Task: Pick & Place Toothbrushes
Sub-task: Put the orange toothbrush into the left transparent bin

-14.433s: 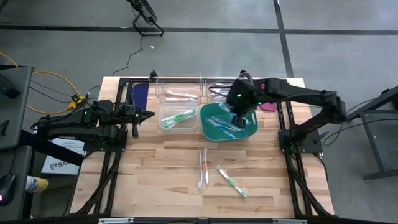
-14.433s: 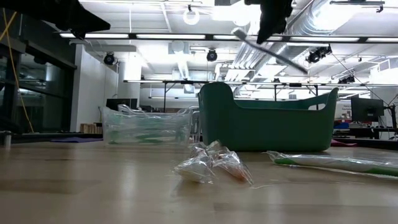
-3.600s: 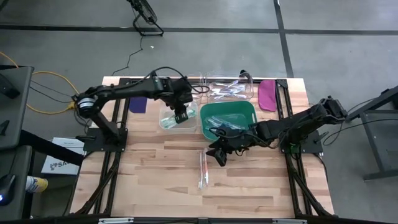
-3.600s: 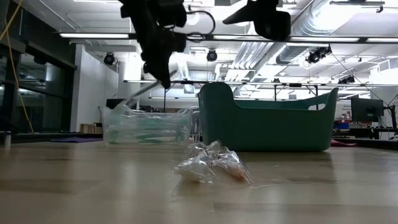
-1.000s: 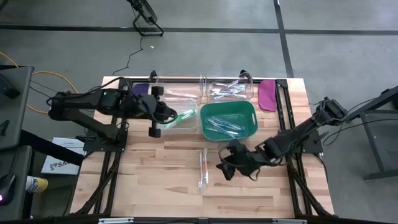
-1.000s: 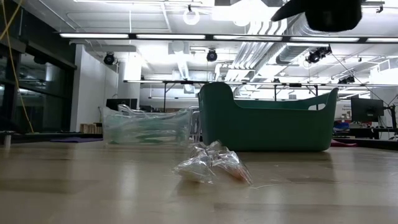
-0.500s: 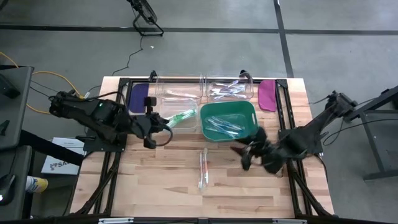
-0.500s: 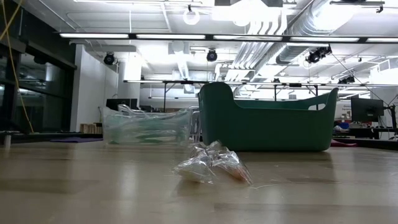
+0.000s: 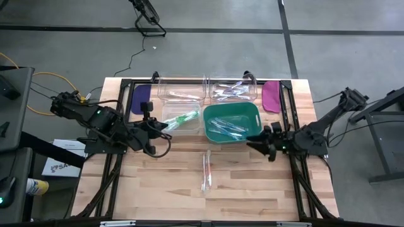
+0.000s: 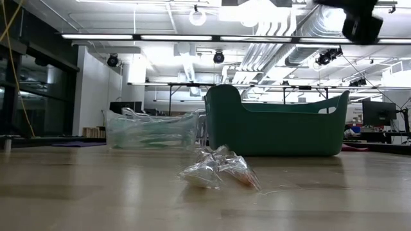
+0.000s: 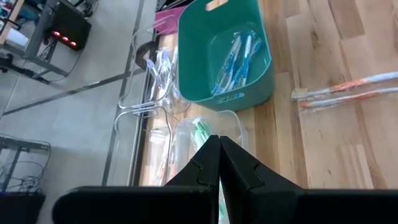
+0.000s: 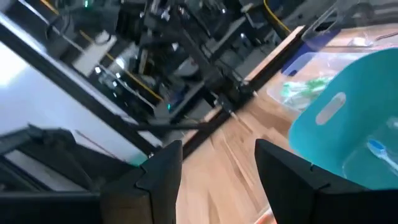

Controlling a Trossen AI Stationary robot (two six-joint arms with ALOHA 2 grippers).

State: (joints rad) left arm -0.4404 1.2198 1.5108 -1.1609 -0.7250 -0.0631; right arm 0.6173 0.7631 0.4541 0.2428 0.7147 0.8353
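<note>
Two wrapped toothbrushes (image 9: pixel 206 170) are left lying side by side on the bare table (image 9: pixel 164 189), in front of the green tub (image 9: pixel 231 123); in the low view they are seen as a crinkled packet (image 10: pixel 218 171). Blue ones (image 11: pixel 239 55) are already in the tub, green ones (image 9: pixel 182 118) in the clear bin (image 9: pixel 181 118) beside it, and more are held in the two clear bins at the back (image 9: pixel 208 89).

The left gripper (image 9: pixel 153 133) is held high over the table just left of the clear bin, its fingers (image 11: pixel 219 168) pressed together with nothing between them. The right gripper (image 9: pixel 260 141) is held off the tub's front right corner; its fingers (image 12: pixel 160 165) are about half open and nothing is gripped.

By the look of it no brush is in hand — the step seems to be the gap between one placement and the next pick. The pair on the table is judged the only work left. For that, one gripper would have to be brought over the pair, opened if it is the left one, lowered along the thin handles and closed on a single wrapper — the two lie so close that both could be caught. The orange colour suggests a back bin, though this cannot be told for certain.
</note>
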